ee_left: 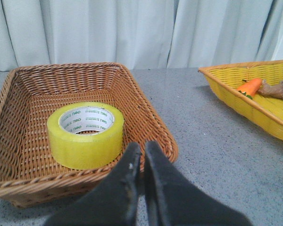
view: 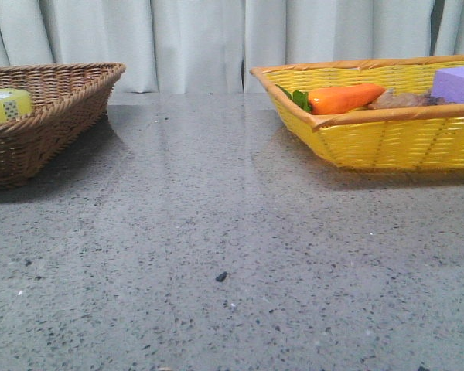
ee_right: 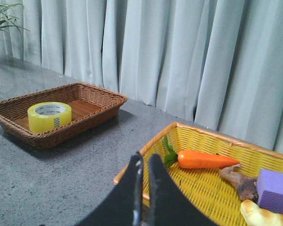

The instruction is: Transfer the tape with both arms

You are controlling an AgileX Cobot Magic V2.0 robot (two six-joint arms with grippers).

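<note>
Tape (ee_left: 85,134) lay flat in the brown basket (ee_left: 151,120), core up, just beyond the nearer, narrowly closed left gripper (ee_left: 142,153); right gripper (ee_right: 145,165) likewise closed.

Tape (view: 6,105) lies flat in left basket (view: 69,97) on bench (view: 216,255). Right basket (view: 387,143), well apart, holds carrot (view: 344,98) and block (view: 458,83), carrot left of block.

Green print runs around the white inner core of the tape (ee_left: 85,134), repeating in small letters, but it is too small and blurred to read with certainty. No other text, number or sign is legible anywhere.
</note>
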